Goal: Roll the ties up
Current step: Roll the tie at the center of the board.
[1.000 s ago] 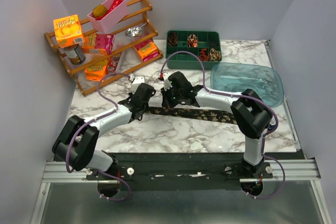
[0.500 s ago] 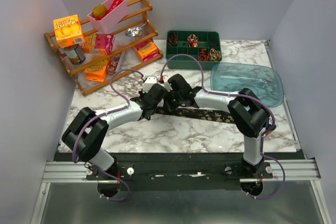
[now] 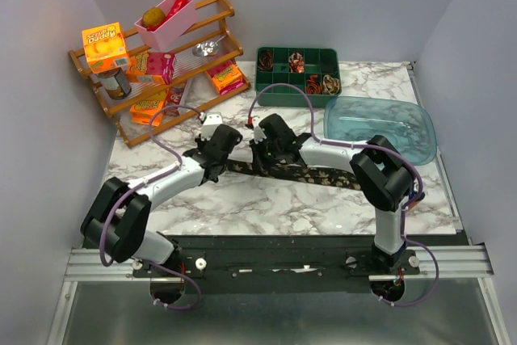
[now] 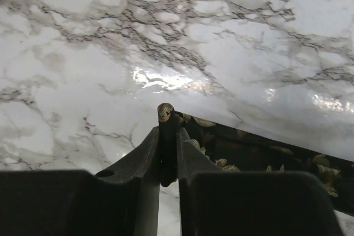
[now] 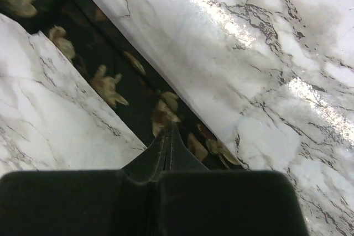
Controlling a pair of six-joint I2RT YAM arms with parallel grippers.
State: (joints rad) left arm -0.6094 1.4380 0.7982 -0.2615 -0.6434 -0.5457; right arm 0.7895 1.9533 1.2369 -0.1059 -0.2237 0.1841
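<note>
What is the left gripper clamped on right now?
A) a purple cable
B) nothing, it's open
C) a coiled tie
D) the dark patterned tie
D: the left wrist view shows the left gripper shut on a fold of the tie.

Dark patterned tie (image 3: 323,175) lies flat across marble table (image 3: 242,208), left gripper (image 3: 216,149) at its left end, right gripper (image 3: 271,153) just beside, over the tie. Behind: green tray (image 3: 262,78) holding coiled ties (image 3: 313,84), blue tub (image 3: 380,127) to its right.
</note>
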